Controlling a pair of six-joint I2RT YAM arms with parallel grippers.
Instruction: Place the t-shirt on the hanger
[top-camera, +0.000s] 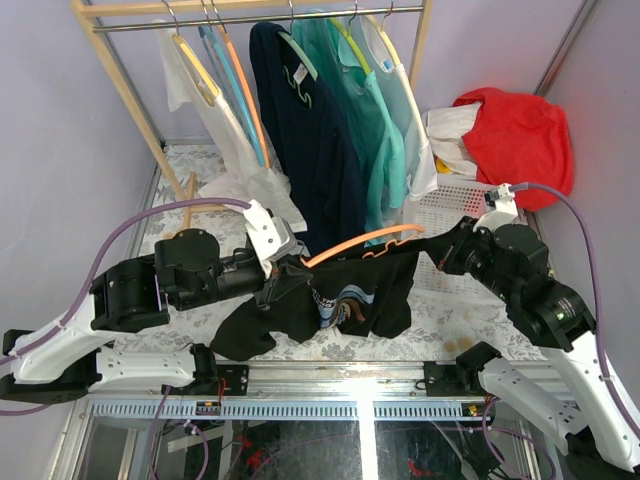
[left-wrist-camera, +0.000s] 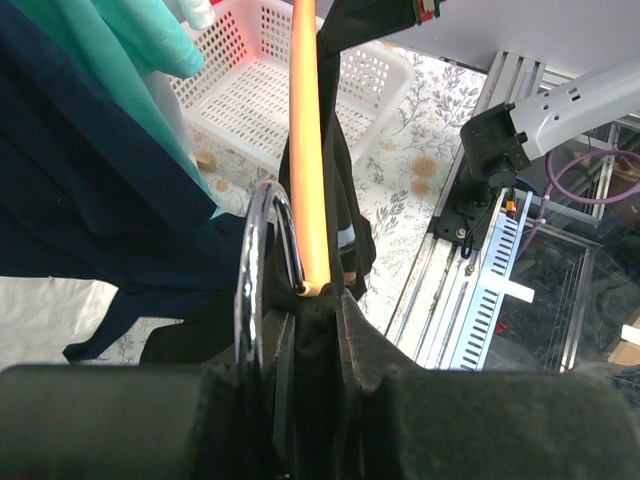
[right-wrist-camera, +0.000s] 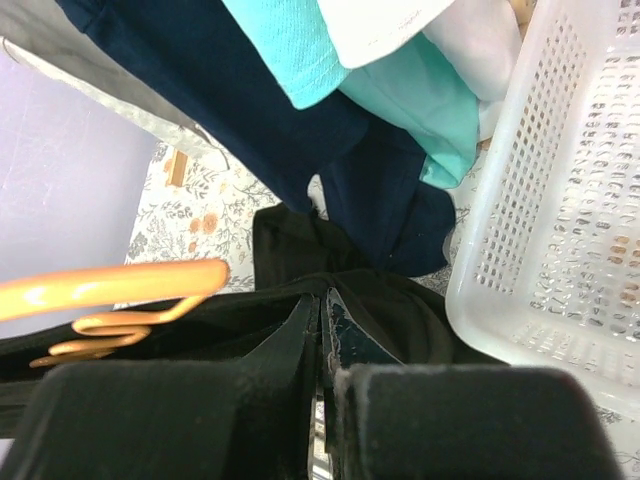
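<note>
The black t-shirt (top-camera: 345, 295) hangs stretched between my two grippers above the table, its graphic facing the front. The orange hanger (top-camera: 365, 240) arcs along its top edge, partly inside the fabric. My left gripper (top-camera: 283, 272) is shut on the shirt's left end. In the left wrist view (left-wrist-camera: 312, 300) black fabric is pinched between the jaws, with the hanger's orange arm (left-wrist-camera: 308, 150) running away from them and the silver hook (left-wrist-camera: 255, 260) beside the left finger. My right gripper (top-camera: 440, 258) is shut on the shirt's right end (right-wrist-camera: 300, 300), with the hanger's tip (right-wrist-camera: 110, 285) at its left.
A wooden rack (top-camera: 130, 90) at the back holds a navy shirt (top-camera: 315, 130), teal shirts (top-camera: 375, 120), a white garment and other hangers. A white basket (top-camera: 445, 215) with a red cloth (top-camera: 515, 135) stands at the right. A metal rail (top-camera: 350, 380) runs along the front.
</note>
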